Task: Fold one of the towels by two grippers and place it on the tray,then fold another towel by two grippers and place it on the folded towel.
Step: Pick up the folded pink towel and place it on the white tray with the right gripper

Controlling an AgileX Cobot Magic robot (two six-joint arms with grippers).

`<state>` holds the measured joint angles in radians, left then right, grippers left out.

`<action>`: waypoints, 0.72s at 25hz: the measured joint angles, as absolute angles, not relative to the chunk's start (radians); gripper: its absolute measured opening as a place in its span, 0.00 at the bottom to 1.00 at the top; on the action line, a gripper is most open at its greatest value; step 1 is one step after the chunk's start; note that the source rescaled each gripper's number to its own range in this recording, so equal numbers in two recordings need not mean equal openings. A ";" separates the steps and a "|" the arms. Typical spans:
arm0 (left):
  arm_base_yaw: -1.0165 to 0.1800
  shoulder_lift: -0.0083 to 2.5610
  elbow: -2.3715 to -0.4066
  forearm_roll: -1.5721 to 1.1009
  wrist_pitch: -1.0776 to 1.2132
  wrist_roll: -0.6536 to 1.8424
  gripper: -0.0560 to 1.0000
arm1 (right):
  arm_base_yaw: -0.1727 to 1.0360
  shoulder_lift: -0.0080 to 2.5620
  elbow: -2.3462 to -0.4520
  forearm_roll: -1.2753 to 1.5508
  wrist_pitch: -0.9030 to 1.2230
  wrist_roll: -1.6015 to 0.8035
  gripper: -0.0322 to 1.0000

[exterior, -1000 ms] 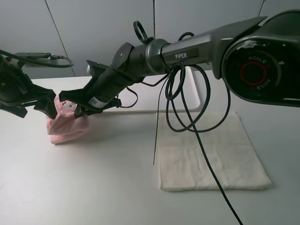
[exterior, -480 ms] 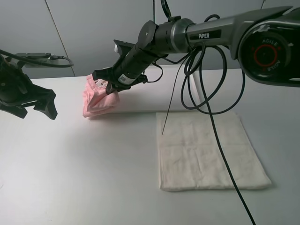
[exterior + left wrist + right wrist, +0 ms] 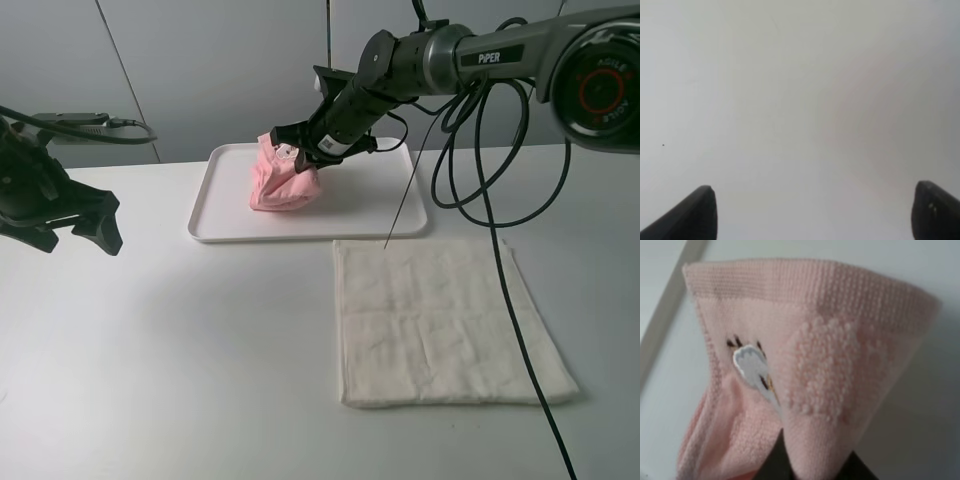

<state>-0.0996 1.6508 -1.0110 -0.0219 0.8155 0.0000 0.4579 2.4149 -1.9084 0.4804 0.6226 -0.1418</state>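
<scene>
Shifted over the last second: right gripper (image 3: 305, 150) and its load, from the left part of the table (image 3: 150, 350) across to the tray (image 3: 205, 228). Found clamped nearly shut on the upper edge of the pink towel (image 3: 283, 186); confirmed in the right wrist view, with terry cloth gathered in front of the dark fingertips. Hanging bunched and crumpled rather than neatly folded, over the middle-left part of the tray. Lower end touching or nearly touching the tray floor, not to be settled from this angle.

Left gripper (image 3: 88, 225) unchanged in place, well apart at the left edge of the table, jaws spread fully wide and holding nothing — bare tabletop only in the left wrist view. Cream-white towel (image 3: 450, 320) flat and unfolded on the table, just in front of the right part of the tray, untouched.

Judged as the placing step for the first towel, close to its end. Called for next: lowering the cloth fully onto the tray, opening the jaws, then lifting clear without dragging the bundle along. Worth checking afterwards for a heap flat enough to bear a second towel. After that — both arms to the edge of the cream-white towel for its fold.
</scene>
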 joint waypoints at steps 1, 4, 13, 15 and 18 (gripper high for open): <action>-0.100 1.651 -1.011 -0.022 0.816 0.000 1.00 | 0.451 2.417 -1.908 0.478 0.620 -0.138 0.12; -0.100 1.651 -1.011 -0.024 0.822 0.000 1.00 | 0.439 2.440 -1.908 0.464 0.619 -0.128 0.12; -0.100 1.651 -1.011 -0.026 0.838 0.000 1.00 | 0.438 2.473 -1.908 0.403 0.569 -0.086 0.12; -0.100 1.651 -1.011 -0.026 0.842 0.009 1.00 | 0.438 2.473 -1.908 0.399 0.564 -0.086 0.12; -0.100 1.651 -1.011 -0.026 0.842 0.007 1.00 | 0.438 2.473 -1.908 0.390 0.560 -0.088 0.32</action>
<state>-0.0996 1.6508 -1.0110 -0.0257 0.8419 0.0068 0.4384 2.4730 -1.9084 0.3901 0.5604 -0.0880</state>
